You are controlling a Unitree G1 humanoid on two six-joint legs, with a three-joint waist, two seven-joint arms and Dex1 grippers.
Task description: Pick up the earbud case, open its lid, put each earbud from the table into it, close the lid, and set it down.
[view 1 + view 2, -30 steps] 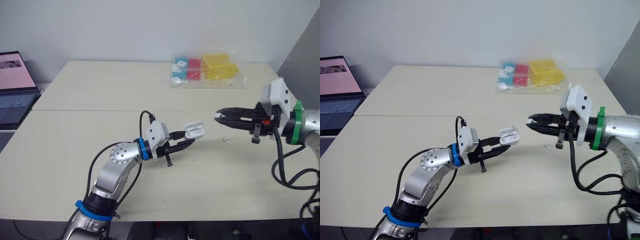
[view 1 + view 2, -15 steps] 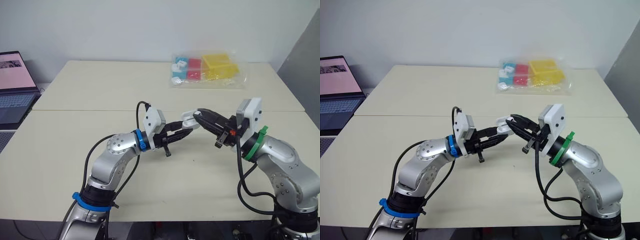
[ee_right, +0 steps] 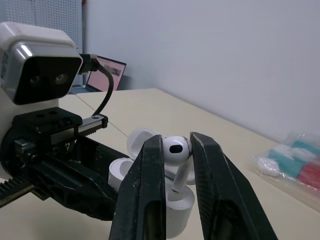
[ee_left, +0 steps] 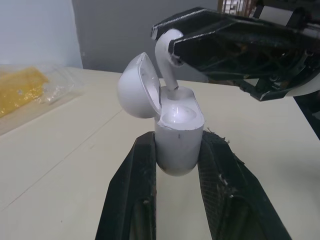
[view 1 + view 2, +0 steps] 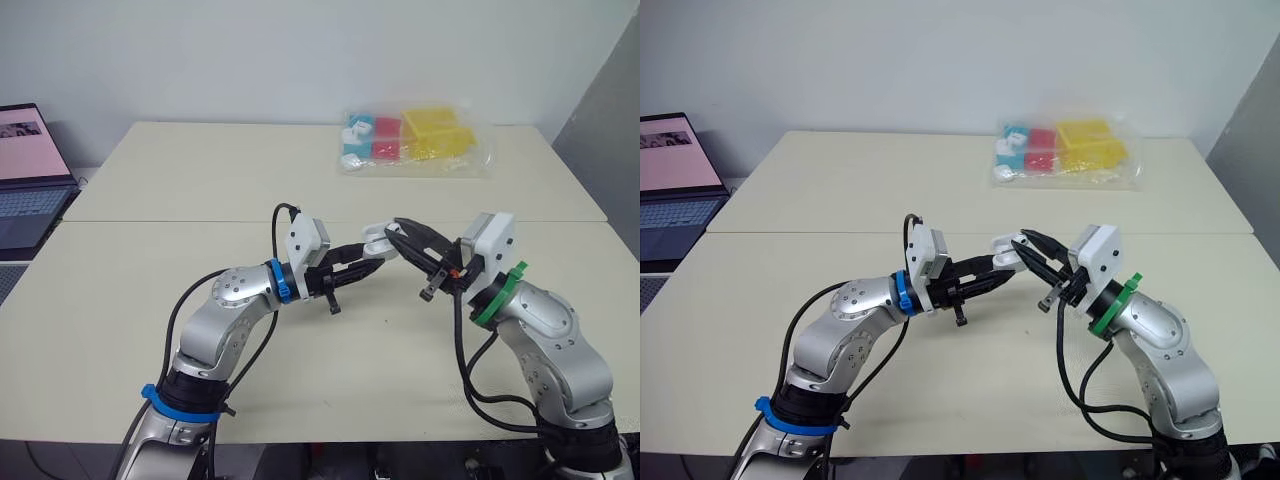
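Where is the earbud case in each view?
Left eye view: earbud case near picture centre.
Right eye view: case near centre too.
Left wrist view: case between left fingers.
Right wrist view: case beyond right fingers.
Shared landmark: bag of coloured blocks.

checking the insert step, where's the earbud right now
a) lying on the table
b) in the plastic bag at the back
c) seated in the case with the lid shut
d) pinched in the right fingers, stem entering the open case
D: the earbud sits pinched between the fingers of the right gripper, its stem dipping into the open earbud case held by the left gripper.
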